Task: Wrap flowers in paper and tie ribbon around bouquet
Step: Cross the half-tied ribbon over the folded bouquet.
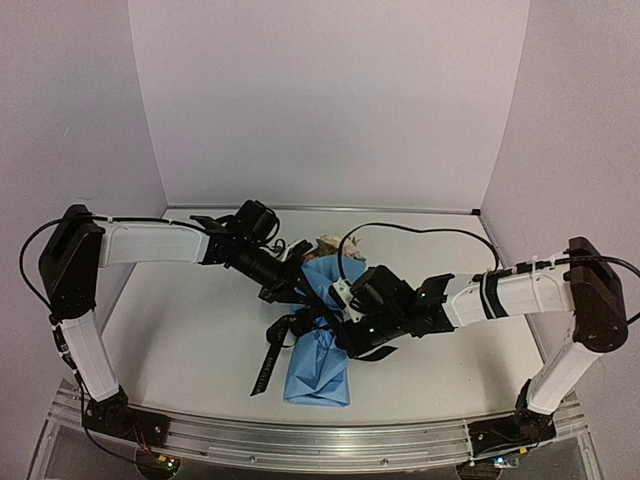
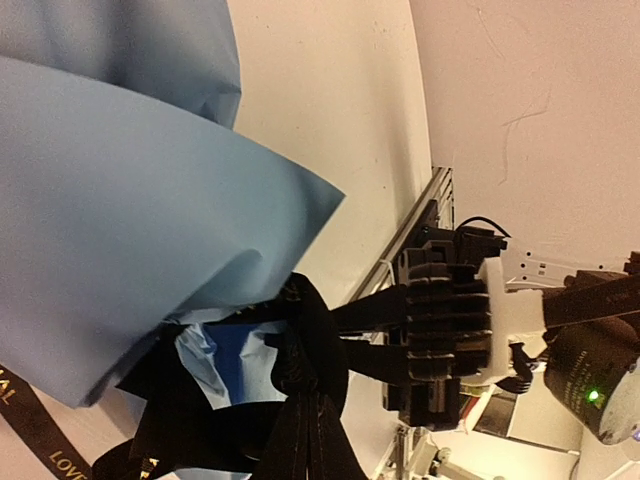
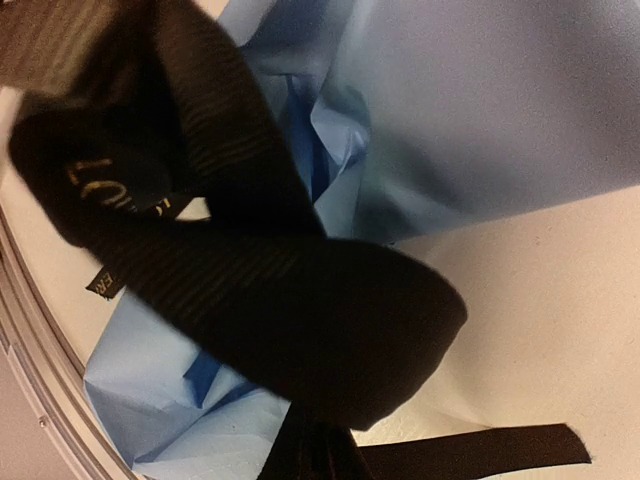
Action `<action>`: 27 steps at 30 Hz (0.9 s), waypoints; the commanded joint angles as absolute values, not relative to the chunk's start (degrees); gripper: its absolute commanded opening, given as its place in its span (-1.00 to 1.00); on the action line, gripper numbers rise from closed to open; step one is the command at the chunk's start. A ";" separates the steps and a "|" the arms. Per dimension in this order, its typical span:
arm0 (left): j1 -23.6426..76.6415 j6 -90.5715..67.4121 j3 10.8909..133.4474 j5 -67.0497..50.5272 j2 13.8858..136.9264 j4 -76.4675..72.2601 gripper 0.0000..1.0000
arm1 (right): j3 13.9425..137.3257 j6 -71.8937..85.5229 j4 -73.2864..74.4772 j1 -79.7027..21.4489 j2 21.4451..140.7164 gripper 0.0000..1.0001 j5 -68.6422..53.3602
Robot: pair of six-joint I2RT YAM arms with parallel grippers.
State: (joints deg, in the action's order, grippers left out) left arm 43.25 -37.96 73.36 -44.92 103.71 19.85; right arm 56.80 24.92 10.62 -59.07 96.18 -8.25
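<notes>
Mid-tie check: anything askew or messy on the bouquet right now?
The ribbon isn't snug: a loose tail trails onto the table left of the bouquet, and the paper is crumpled at the tie. No spill visible.

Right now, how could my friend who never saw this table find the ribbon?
Look at the white table and find the blue paper bouquet lying in its middle. The ribbon sits bunched at the bouquet's waist, with one tail trailing onto the table at its left. Unlike the round black cables nearby, it is flat and carries gold letters.
</notes>
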 commanded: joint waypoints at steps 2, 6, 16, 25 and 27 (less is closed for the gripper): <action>43.42 -48.00 71.16 -47.45 99.75 12.72 -1.00 | 55.72 21.89 13.81 -58.99 95.12 -1.00 -5.96; 43.59 -60.33 68.28 -47.01 99.27 0.65 -1.00 | 55.74 21.17 13.35 -58.90 95.76 -1.00 -5.47; 43.43 -78.52 66.41 -45.32 102.48 -17.54 -1.00 | 54.16 22.57 8.97 -58.91 95.39 -1.00 -1.69; 41.05 -83.16 62.19 -42.75 104.29 -23.60 -1.00 | 52.39 22.69 7.54 -58.39 94.12 -1.00 1.24; 40.96 -81.30 62.21 -42.06 104.63 -22.48 -1.00 | 52.07 22.69 7.47 -58.32 93.63 -1.00 2.01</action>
